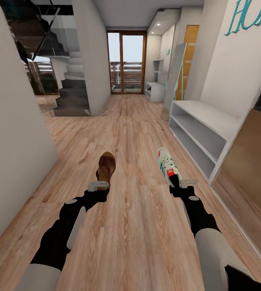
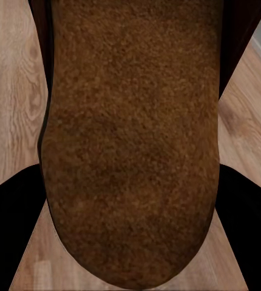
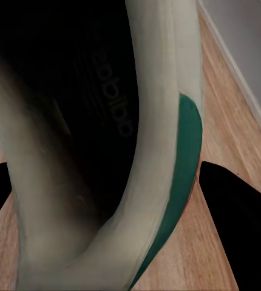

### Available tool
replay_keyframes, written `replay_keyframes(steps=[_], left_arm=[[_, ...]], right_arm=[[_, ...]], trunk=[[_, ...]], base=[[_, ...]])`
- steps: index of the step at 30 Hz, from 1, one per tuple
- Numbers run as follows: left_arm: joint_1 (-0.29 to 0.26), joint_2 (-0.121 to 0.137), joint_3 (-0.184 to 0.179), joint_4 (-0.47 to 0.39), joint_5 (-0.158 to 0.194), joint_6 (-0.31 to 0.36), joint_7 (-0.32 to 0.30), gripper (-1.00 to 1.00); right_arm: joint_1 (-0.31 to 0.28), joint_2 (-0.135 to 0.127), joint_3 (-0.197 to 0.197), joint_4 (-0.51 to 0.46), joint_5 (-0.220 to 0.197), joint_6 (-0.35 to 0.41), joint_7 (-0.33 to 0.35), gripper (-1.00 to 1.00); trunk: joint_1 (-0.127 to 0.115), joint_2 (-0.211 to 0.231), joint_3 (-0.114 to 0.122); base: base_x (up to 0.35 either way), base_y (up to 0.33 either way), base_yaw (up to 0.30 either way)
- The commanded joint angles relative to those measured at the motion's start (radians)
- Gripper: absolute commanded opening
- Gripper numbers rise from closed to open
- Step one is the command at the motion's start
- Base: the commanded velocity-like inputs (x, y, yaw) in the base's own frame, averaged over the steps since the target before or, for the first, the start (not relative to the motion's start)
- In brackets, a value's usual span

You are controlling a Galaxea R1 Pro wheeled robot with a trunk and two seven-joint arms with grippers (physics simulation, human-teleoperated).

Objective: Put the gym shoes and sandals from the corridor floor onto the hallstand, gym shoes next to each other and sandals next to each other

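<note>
Two shoes in hand, one per arm: left tool [image 1: 97,186] clamped on the heel of a sandal [image 1: 106,165], right tool [image 1: 183,183] clamped on the heel of a gym shoe [image 1: 168,166], toes pointing ahead down the corridor. Both apparently lifted clear of the floor [image 1: 134,226], though hard to tell how far. From the left wrist, brown sole [image 2: 130,145] close up between dark fingers [image 2: 12,224]; from the right wrist, white heel wall with green trim [image 3: 188,157] pinched between fingers [image 3: 240,206], jaws straddling the collar. Rack [image 1: 205,131] just ahead on the right, two grey tiers, no shoes on the visible part. Probably the carry-and-place step. To do it well: keep both grips firm, turn toward the rack, bring the gym shoe over the top tier first since that arm sits nearest. Lower until the sole rests flat before opening, well back from the front edge so nothing tips onto the floor. Leave room just beside it for its mate. Set the sandal well apart on the same tier or below, again with space for a partner. Avoid swinging the sandal into the left wall [image 1: 13,141] during the turn.
</note>
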Motion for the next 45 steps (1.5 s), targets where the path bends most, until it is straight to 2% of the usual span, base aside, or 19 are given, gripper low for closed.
replay_keyframes(steps=[1, 45], left_arm=[[-0.001, 0.0, 0.001, -0.001, 0.011, 0.006, 0.002, -1.0], [-0.001, 0.0, 0.0, 0.002, 0.011, 0.006, 0.002, -1.0]], right_arm=[[-0.001, 0.002, -0.007, -0.003, 0.01, 0.003, 0.01, -1.0], [-0.001, 0.002, -0.007, -0.006, 0.01, 0.003, 0.01, -1.0]], trunk=[[0.0, 0.0, -0.001], [0.0, 0.0, -0.001]], base=[[0.346, 0.0, 0.0], [0.346, 0.0, 0.0]])
